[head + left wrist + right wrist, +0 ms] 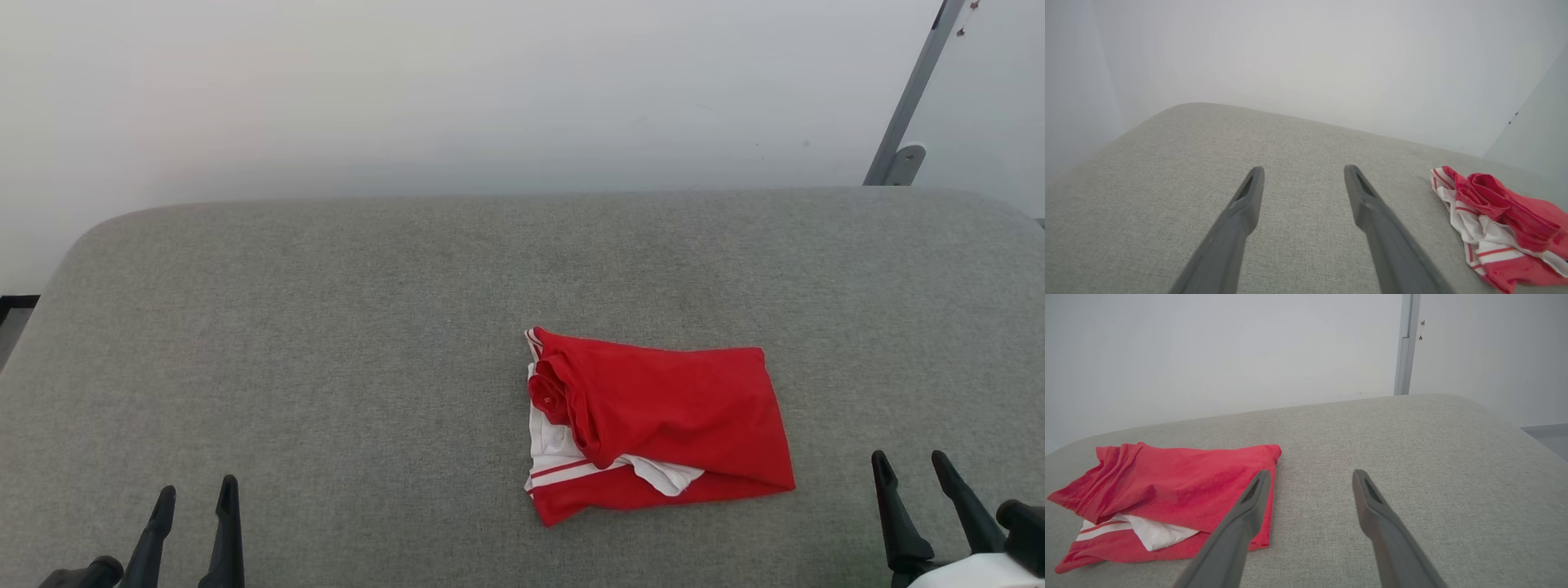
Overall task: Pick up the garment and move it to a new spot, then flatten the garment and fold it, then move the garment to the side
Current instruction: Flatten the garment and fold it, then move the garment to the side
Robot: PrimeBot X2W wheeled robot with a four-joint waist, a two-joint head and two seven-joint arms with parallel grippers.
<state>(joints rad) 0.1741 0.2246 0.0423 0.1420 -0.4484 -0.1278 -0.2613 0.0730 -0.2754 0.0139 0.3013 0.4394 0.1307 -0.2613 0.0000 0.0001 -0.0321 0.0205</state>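
The garment (661, 420) is a bright red top with white sleeve ends and striped trim, lying bunched and loosely folded on the grey padded surface (326, 327), right of centre. In the left wrist view the garment (1498, 220) lies far off to the right. In the right wrist view the garment (1167, 494) lies left of the fingers. My left gripper (194, 498) stands open at the lower left, well away from it. My right gripper (912, 464) stands open at the lower right, a short way from the garment's right edge. Both grippers (1303, 173) (1310, 477) are empty.
A pale wall rises behind the padded surface. A grey metal post (910, 106) leans at the back right, and the post (1404, 343) also stands behind the surface in the right wrist view. The surface has rounded far corners and drops off at its left and right edges.
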